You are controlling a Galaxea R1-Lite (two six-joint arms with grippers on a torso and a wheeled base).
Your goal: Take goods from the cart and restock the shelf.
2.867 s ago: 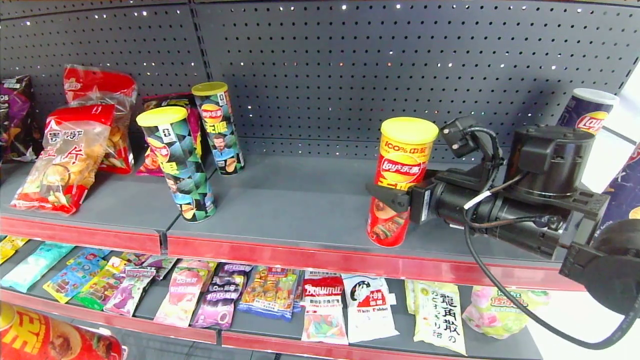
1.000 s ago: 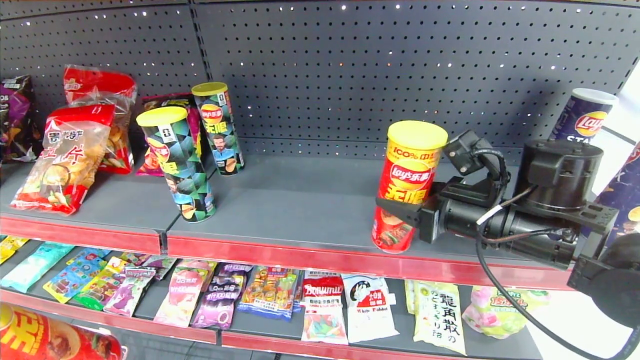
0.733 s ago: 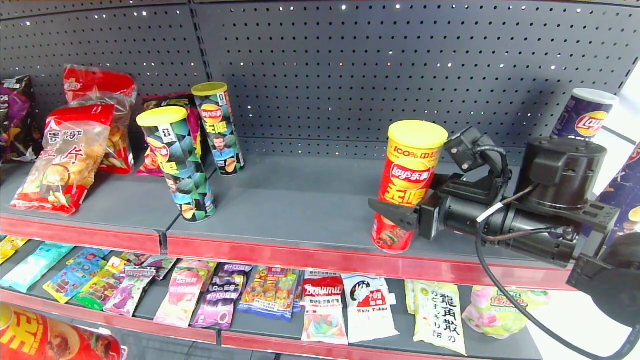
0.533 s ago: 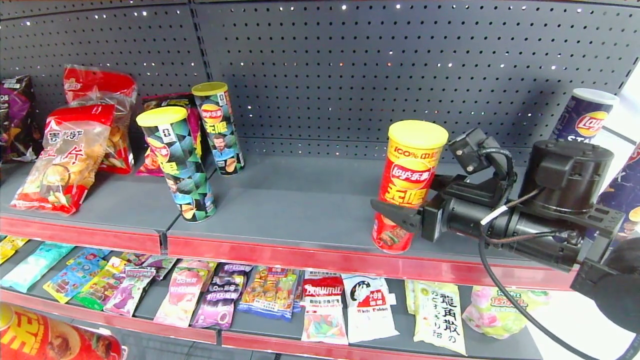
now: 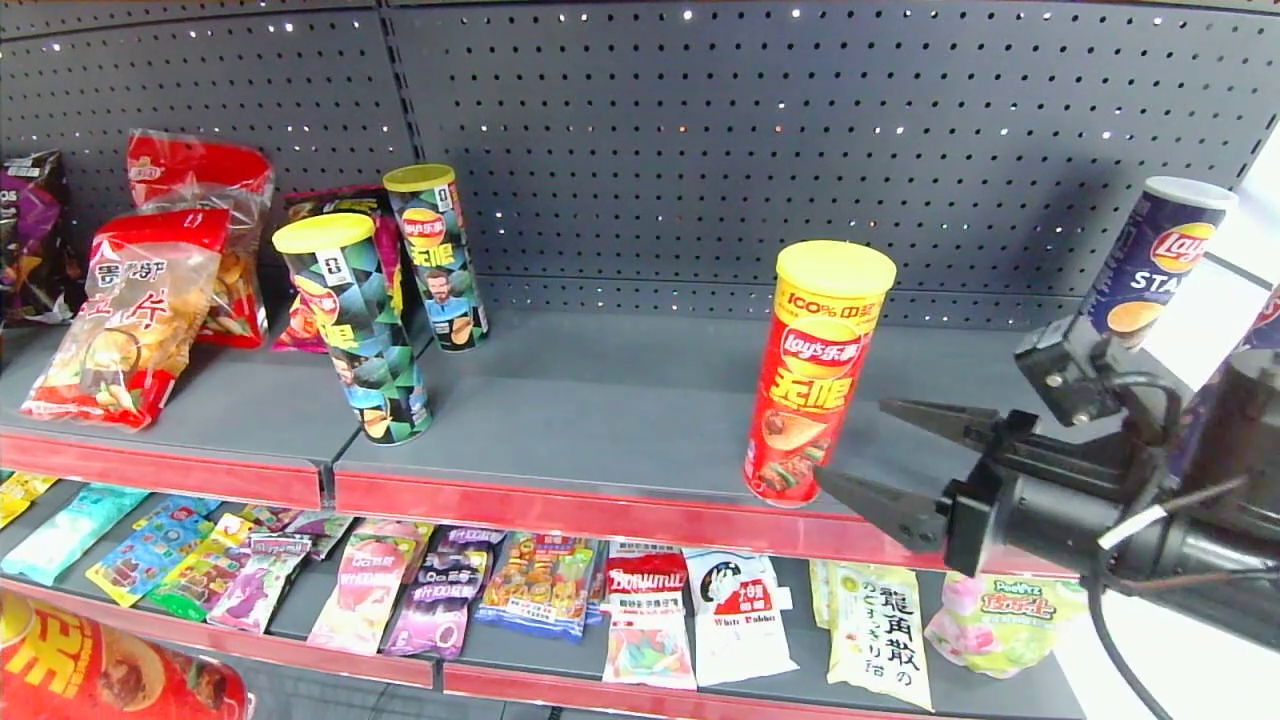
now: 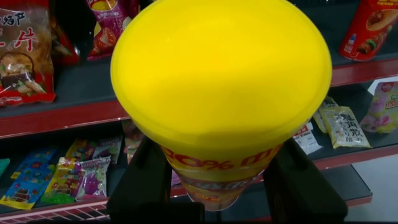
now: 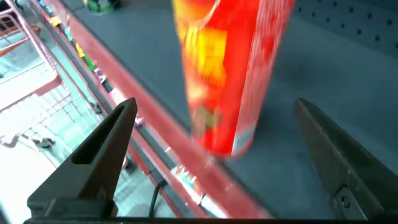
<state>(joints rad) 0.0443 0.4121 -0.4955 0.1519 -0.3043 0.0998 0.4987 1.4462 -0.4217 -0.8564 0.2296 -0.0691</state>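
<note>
Red can (image 5: 818,370) upright on shelf (image 5: 620,400)

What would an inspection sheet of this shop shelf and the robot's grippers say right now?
Surface: grey upper shelf with a red front edge.
Job's things: red chip can upright near the shelf's front edge; second chip can held.
Clutter: two green patterned cans, snack bags, purple can; candy packets on the lower shelf.
Grippers: right gripper open, apart from the red chip can; left gripper shut on the second chip can.
Cables: black cable by the right arm.
Surroundings: perforated back panel; wire cart.
</note>
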